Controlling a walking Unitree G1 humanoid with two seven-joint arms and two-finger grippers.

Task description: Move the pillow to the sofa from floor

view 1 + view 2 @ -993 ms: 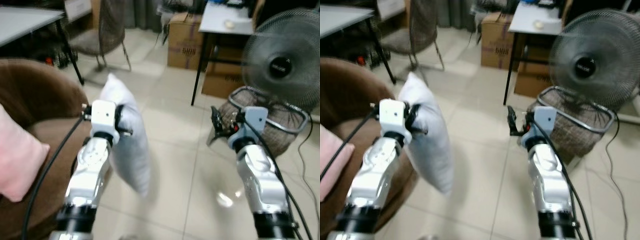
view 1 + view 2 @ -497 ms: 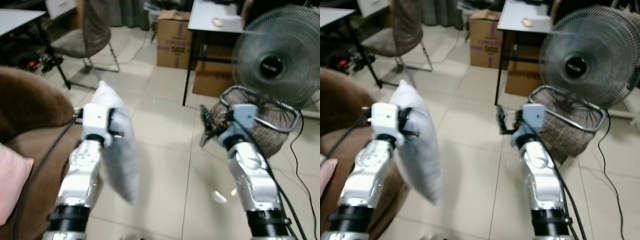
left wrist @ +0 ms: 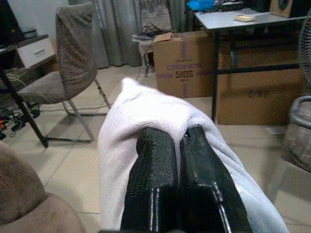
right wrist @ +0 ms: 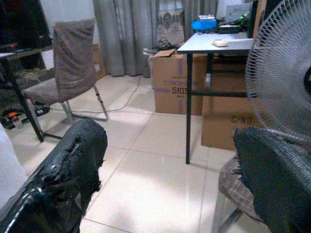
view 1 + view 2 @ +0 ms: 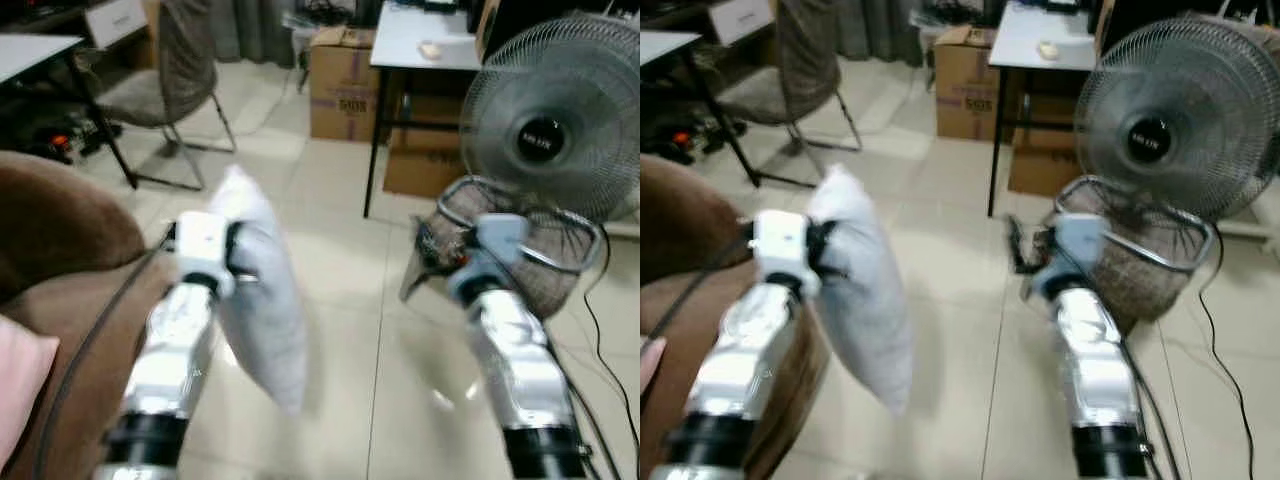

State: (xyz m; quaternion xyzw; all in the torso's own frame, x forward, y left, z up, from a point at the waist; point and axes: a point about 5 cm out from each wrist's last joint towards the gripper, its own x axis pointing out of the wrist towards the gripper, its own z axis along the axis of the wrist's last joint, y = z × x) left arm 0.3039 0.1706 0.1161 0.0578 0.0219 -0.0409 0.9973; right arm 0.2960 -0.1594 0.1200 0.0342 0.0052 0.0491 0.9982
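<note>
Brown sofa (image 5: pixel 60 250) at robot's left, fan (image 5: pixel 545 135) and fabric-covered chair (image 5: pixel 1140 250) at right. White pillow (image 5: pixel 262 280) hangs off the floor beside the sofa, left gripper (image 3: pixel 177 160) jaws pinched on its edge. Right gripper (image 4: pixel 170 174) jaws spread, empty. Risk: thin pinch slips during the swing, dropping pillow short.

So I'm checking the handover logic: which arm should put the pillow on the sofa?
Left, likely. The left gripper already pinches the white pillow, right beside the brown sofa. The right gripper is open, over by the fan.
</note>
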